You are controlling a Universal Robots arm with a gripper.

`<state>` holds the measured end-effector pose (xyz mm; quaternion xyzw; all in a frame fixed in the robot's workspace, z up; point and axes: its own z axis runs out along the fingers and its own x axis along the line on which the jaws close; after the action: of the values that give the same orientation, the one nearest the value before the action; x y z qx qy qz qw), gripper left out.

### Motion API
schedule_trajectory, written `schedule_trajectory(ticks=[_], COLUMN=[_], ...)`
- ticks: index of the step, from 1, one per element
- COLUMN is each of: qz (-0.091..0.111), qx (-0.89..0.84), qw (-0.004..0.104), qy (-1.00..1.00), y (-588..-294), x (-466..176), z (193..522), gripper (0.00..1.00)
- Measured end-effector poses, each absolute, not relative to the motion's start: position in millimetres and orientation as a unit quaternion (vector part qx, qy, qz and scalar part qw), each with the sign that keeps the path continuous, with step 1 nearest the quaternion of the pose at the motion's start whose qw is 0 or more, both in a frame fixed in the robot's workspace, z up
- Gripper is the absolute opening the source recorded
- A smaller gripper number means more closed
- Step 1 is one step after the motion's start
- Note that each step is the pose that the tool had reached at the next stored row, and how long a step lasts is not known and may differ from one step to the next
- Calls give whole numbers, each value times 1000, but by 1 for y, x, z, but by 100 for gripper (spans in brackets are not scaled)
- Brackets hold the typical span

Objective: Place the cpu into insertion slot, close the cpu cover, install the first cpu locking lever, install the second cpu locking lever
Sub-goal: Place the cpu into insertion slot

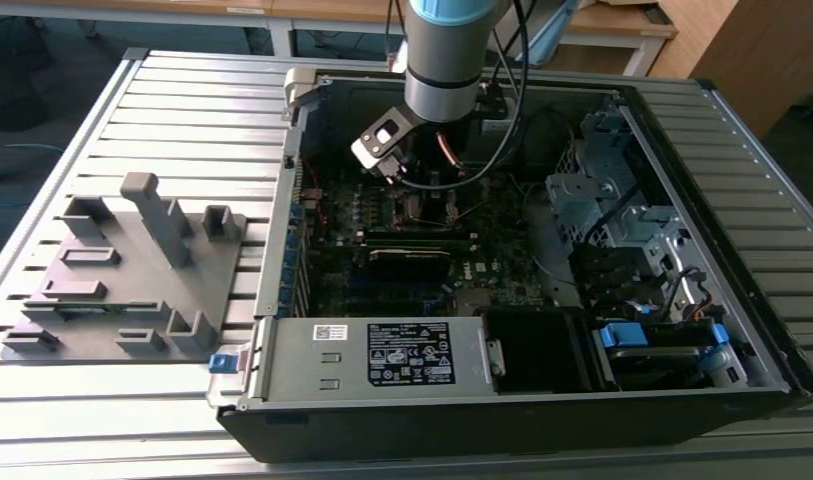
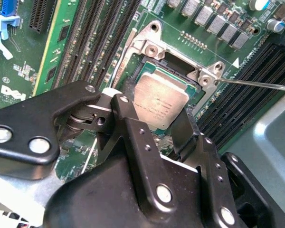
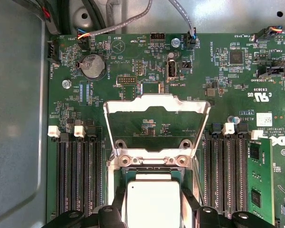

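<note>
Silver-grey metal forms the top of the cpu (image 3: 153, 204), which lies level inside the frame of the insertion slot (image 2: 178, 73) on the dark green motherboard (image 3: 204, 71). Whether the cpu is fully seated cannot be told.

1. Gripper (image 2: 154, 107): in both wrist views the black jaws are set to the width of the cpu, with one of the fingers (image 3: 115, 213) against each of two opposite edges. The jaws have hold of the cpu and nothing else.
2. Cpu cover (image 3: 156, 100): in the first wrist view the hinged metal frame stands raised off the slot, and the board shows through its cut-out middle.
3. Locking lever (image 2: 256, 84): in the second wrist view a thin metal rod runs outward from one corner of the slot, passing above the nearby memory slots (image 3: 78, 180). It is not latched down.
4. Long black memory slots flank the insertion slot on both sides. A green memory module (image 3: 260, 180) stands in the outermost slot of one group.

In the exterior view the arm (image 1: 446, 50) descends from the upper centre of the frame into the open computer case (image 1: 766, 330), which lies on a slatted metal table (image 1: 179, 110). A grey moulded fixture (image 1: 126, 270) rests on the table at the exterior view's left, well apart from the arm.
</note>
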<state>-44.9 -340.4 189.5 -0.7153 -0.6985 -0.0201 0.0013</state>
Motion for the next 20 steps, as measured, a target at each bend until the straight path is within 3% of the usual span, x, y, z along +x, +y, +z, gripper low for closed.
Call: schedule_trajectory(ticks=[8, 9, 20], qz=[-21, -21, -21], qx=[-715, -715, -715], qw=[2, 1, 1], qy=[-698, -699, -699], y=[-340, -340, -340], x=[-45, -45, -45], z=[189, 189, 205], gripper=[55, 60, 60])
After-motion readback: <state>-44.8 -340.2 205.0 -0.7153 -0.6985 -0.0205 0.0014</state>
